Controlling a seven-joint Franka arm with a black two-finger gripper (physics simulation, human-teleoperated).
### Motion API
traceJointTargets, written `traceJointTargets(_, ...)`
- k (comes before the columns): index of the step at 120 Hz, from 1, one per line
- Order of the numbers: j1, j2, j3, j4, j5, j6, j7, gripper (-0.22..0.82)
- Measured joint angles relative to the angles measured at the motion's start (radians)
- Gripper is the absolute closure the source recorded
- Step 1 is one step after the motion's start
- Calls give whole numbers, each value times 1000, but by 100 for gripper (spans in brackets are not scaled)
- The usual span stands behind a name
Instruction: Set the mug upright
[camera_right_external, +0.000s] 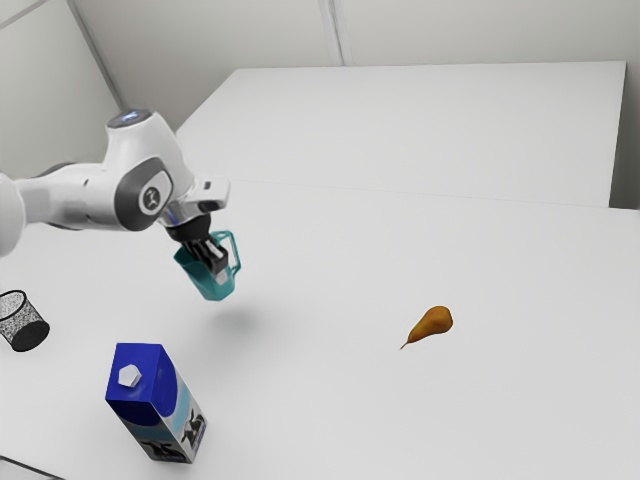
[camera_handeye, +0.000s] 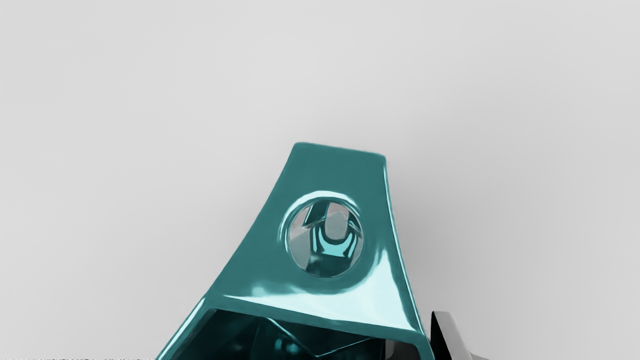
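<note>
Pinching the wall of the teal mug (camera_right_external: 214, 289), one finger inside and one outside, the gripper (camera_right_external: 216, 267) suspends it, tilted, above the table (camera_right_external: 320, 410). A carton (camera_right_external: 150, 405) stands nearby; a pear (camera_right_external: 434, 321) lies toward the exterior view's right.

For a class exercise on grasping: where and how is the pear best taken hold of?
I'd grip the pear around its plump end, coming from above, one finger on each side across its length. It lies on its side, tapering to a thin stem that would likely give little hold.
</note>
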Motion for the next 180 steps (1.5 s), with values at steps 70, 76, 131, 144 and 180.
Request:
traceJointTargets(70,-23,53,-12,-73,79,154,-245,78)
traceJointTargets(76,-23,54,-14,-74,80,149,-259,78)
traceJointTargets(131,-37,84,-16,-83,79,106,-345,78)
traceJointTargets(144,-34,93,-17,-83,79,102,-358,78)
traceJointTargets(180,-31,103,-20,-83,79,98,-390,78)
